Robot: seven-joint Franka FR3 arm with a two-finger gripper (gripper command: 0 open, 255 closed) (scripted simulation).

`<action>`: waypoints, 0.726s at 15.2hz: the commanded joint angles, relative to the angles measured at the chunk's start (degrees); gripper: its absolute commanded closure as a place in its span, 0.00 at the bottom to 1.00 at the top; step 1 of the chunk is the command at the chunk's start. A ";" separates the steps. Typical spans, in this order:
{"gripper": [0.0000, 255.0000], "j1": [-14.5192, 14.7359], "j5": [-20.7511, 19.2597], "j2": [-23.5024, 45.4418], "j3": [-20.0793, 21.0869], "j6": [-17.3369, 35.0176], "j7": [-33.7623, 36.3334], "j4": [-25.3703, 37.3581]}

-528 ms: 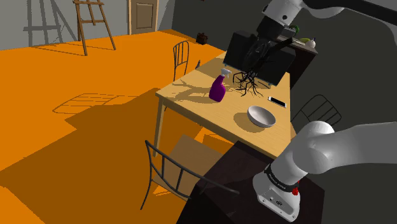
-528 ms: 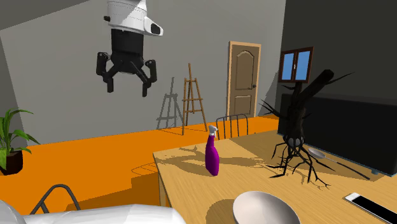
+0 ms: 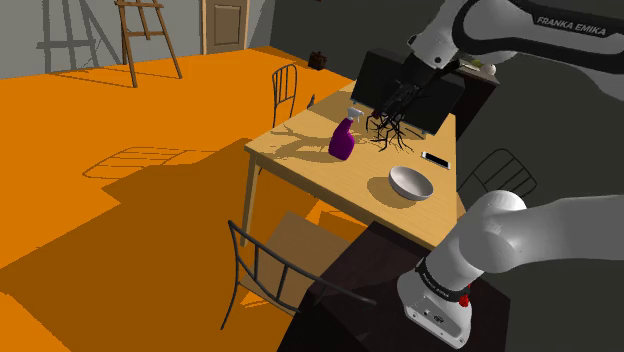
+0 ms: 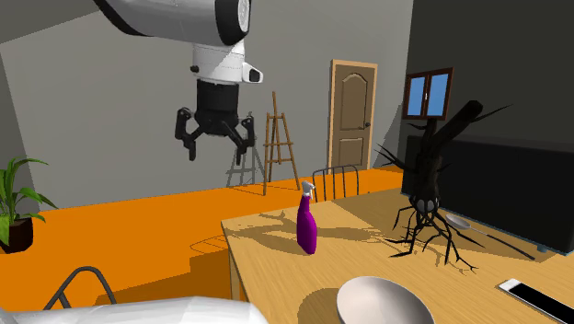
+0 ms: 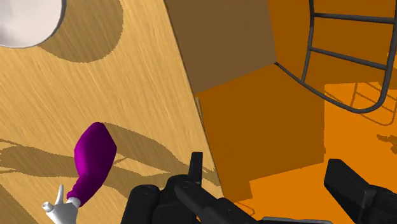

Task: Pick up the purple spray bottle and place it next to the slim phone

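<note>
The purple spray bottle [image 3: 341,140] with a white trigger head stands upright on the wooden table [image 3: 300,168], near its far side. It also stands in the second exterior view [image 4: 306,226]. My gripper [image 4: 219,147] hangs open high in the air, above the bottle and off to that view's left. In the wrist view the open gripper [image 5: 270,178] is over the table's edge and the orange floor, with the bottle [image 5: 94,156] standing beyond one finger and untouched. The slim phone [image 3: 436,159] lies flat near the table's other side, also seen as a phone [image 4: 538,296] at the lower right.
A white bowl [image 3: 411,183] sits on the table between bottle and phone. A black branching ornament [image 4: 428,189] and a dark screen [image 4: 520,198] stand at the table's back. Wire chairs [image 3: 285,92] [image 3: 265,275] flank the table. An easel [image 4: 279,143] stands by the door.
The gripper has swung down and toward the second exterior view's right, nearer the bottle. It stays open. Bottle, bowl and phone have not moved.
</note>
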 commanded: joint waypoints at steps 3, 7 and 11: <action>0.00 -0.61 -1.77 1.78 -4.66 8.33 -6.96 -4.09; 0.00 -0.59 -2.65 5.38 -9.84 17.03 -14.17 -6.86; 0.00 0.76 -1.98 10.93 -15.87 25.75 -22.21 -7.75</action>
